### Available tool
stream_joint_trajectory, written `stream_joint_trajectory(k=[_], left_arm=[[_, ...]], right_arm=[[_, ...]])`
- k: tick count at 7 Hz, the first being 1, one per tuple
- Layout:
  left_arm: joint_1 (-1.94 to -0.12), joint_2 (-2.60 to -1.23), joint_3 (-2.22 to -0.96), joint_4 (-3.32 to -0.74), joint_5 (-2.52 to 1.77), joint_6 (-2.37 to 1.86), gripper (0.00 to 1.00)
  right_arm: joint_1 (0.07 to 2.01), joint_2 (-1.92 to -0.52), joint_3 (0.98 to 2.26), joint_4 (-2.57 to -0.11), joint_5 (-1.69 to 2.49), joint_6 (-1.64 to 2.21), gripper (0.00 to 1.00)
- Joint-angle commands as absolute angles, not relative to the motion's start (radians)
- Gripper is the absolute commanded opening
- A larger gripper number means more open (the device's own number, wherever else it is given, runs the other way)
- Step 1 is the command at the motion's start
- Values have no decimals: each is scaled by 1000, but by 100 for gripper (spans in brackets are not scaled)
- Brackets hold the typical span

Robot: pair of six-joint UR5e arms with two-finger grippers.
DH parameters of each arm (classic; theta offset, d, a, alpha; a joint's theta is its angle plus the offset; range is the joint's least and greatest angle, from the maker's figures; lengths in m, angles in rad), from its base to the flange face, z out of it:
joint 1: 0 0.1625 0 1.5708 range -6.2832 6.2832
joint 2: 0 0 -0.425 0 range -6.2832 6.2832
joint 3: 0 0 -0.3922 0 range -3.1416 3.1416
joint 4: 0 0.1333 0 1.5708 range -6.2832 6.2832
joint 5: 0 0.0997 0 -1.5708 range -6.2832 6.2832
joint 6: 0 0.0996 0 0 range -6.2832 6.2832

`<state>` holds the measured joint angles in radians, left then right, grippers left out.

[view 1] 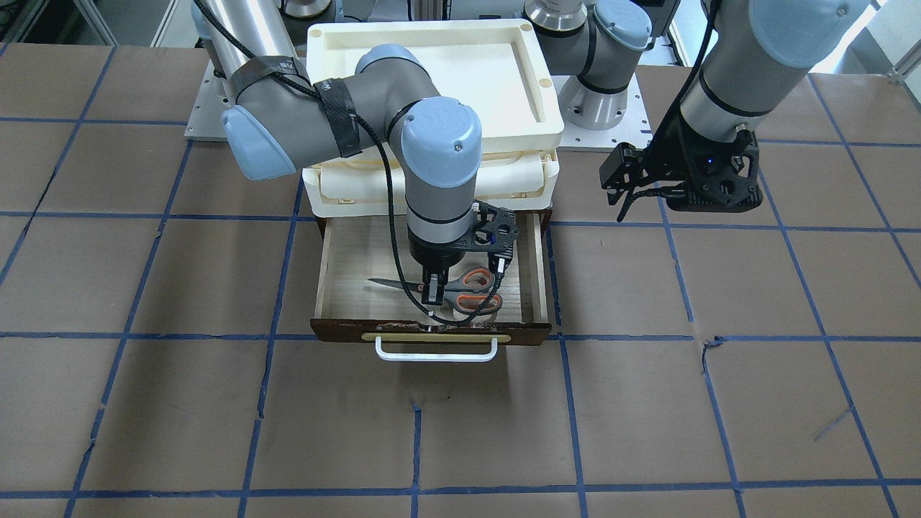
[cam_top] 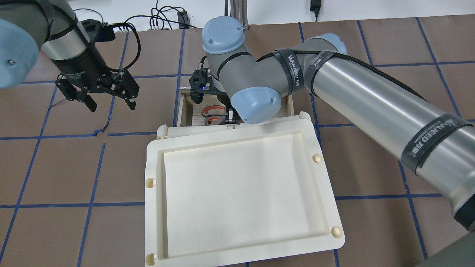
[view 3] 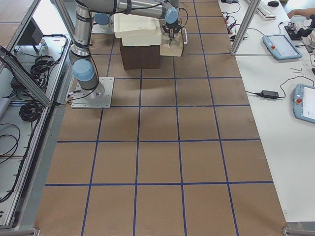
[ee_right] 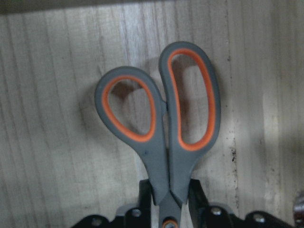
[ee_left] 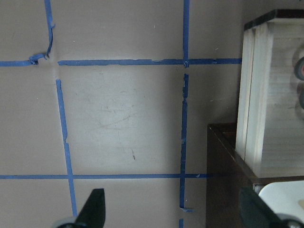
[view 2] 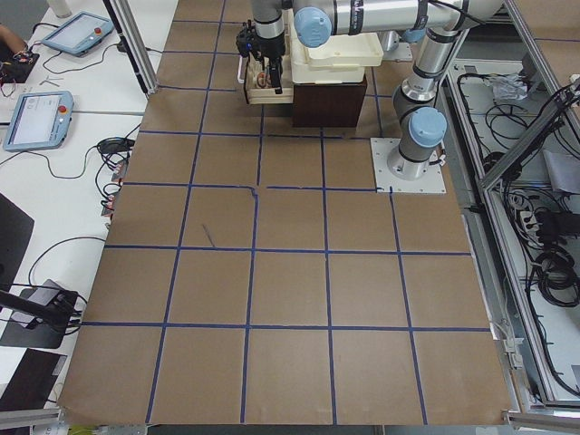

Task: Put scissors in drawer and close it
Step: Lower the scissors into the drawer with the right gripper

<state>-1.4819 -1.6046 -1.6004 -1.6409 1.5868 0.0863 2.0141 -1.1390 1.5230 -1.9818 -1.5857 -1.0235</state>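
We count two claws, one pair of scissors, one drawer and one cream tray-topped unit. Our right claw [ee_right: 170,203] is clamped on the scissors [ee_right: 166,156], its pads pressed to either side of the neck, just short of the two orange-lined loops. That wrist view shows the grip and the pale wood floor behind the loops, but no blades. The front-facing view supplies them: the dark blades run out from the claw on the side opposite the loops. All of it sits inside the pulled-out drawer [view 1: 325,266], whose dark front lies just beside the claw, on the side away from the unit [view 1: 518,183]. We cannot tell whether the scissors touch the floor. Overhead, the arm's own wrist hides most of that claw and only the loops peek out. Our left claw [cam_top: 112,105] hangs well apart from the right one, off the drawer's side, fingers spread wide and empty over the table [cam_top: 148,111]; its wrist view catches the drawer's side wall at the edge
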Motion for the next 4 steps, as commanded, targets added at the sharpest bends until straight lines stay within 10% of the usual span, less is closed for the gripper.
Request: stream_joint_trajectory(k=[1,4], left_arm=[[-1483,-1605,-1605,-1641,1583,87,100],[-1485,-1605,-1605,-1640,1582,86,100]], right_arm=[[2014,-1137,1523,-1982,-1579,-1023,1],[2014,-1135,1526,-1974,-1580,-1019,18]])
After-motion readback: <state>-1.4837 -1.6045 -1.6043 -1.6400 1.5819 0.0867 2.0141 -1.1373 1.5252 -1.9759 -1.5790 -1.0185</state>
